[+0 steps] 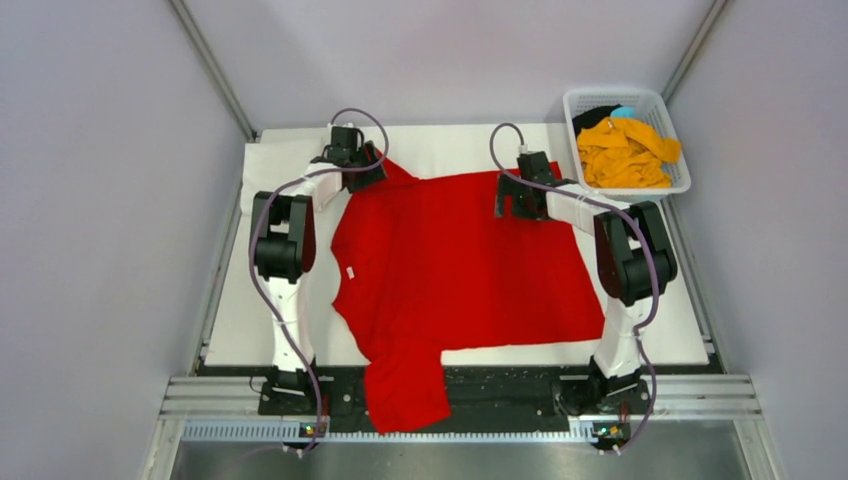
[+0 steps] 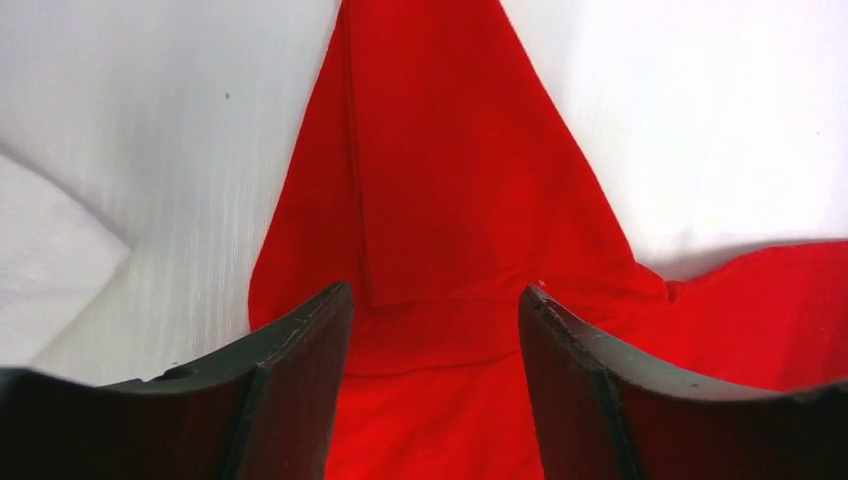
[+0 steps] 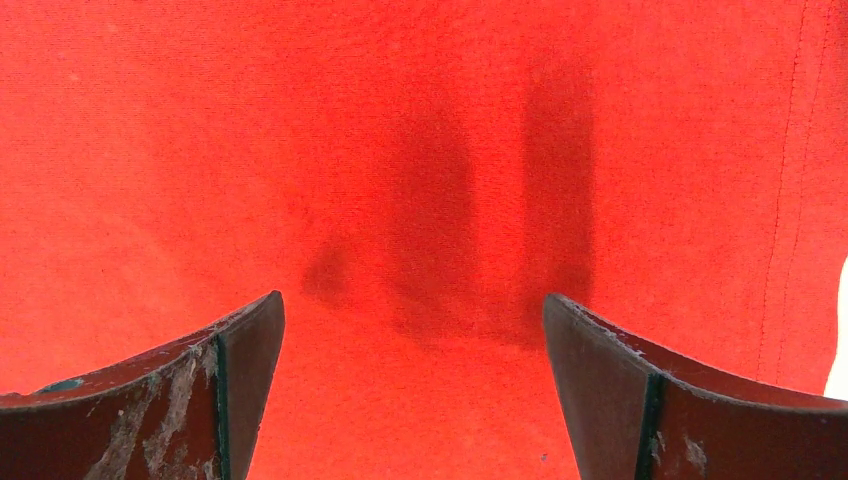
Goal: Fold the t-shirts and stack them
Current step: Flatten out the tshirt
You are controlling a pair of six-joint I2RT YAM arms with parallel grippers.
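– Dark fingers [image 2: 300, 380] of the left gripper [image 2: 435, 300] are seen at the bottom of the left wrist view. How are they set?
– They are held apart, with a gap between the tips. The pointed sleeve of the red t-shirt [image 2: 430, 200] is framed in that gap, laid on the white table [image 2: 700, 120]. No cloth is seen pinched between them.
– And the right gripper [image 3: 415, 300]?
– Its jaws are spread wide over flat red cloth, by which its wrist view is filled. Two finger shadows are cast on the fabric, and nothing is clamped.
– Where is the shirt placed in the overhead view?
– It is spread across the middle of the frame, collar toward the left, hem toward the right. One sleeve is met by the left gripper at upper left. The other sleeve is draped over the table's near edge at lower centre, onto the black base plate [image 1: 500, 385].
– What else is shown?
– A white lattice basket [image 1: 680, 186] is set at upper right, just beside the right arm [image 1: 625, 250]. An orange-yellow t-shirt [image 1: 622, 155] is heaped in it, and a black t-shirt [image 1: 597, 114] is partly seen behind that.
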